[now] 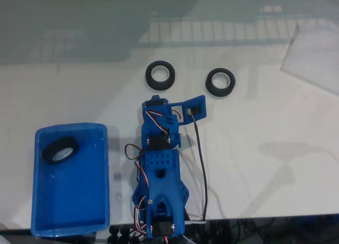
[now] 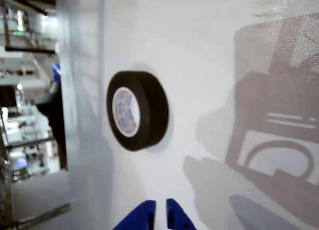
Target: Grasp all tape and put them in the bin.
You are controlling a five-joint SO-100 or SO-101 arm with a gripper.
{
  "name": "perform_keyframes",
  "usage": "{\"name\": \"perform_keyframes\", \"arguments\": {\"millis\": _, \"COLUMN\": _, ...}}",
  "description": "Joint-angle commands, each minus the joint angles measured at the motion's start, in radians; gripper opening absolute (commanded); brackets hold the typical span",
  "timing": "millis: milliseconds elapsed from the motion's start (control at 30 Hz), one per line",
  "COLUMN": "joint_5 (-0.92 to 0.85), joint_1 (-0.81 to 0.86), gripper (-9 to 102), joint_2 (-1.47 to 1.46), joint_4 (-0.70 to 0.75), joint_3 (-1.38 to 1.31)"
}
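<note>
While the blue robot arm [image 1: 161, 170] stretched up the middle of the white desk [image 1: 265, 164] in the fixed view, two black rolls of tape lay flat beyond it, one [image 1: 160, 75] just past its tip and another [image 1: 221, 82] to the right. A third roll [image 1: 60, 151] leaned inside the blue bin [image 1: 71, 223] at the left. In the wrist view, the gripper [image 2: 160, 212] had its blue fingertips nearly together, holding nothing, with a roll [image 2: 137, 111] a little ahead of them.
</note>
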Motion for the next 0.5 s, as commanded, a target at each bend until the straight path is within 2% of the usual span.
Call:
{"name": "perform_keyframes", "arguments": {"millis": 0, "joint_5": 0.011, "joint_1": 0.003, "gripper": 2, "joint_2": 0.015, "joint_4": 0.003, "joint_3": 0.015}}
{"name": "perform_keyframes", "arguments": {"millis": 367, "joint_5": 0.011, "joint_1": 0.003, "gripper": 2, "joint_2": 0.015, "joint_4": 0.003, "joint_3": 0.015}}
{"name": "perform_keyframes", "arguments": {"millis": 467, "joint_5": 0.014, "joint_1": 0.003, "gripper": 8, "joint_2": 0.015, "joint_4": 0.005, "joint_3": 0.015}}
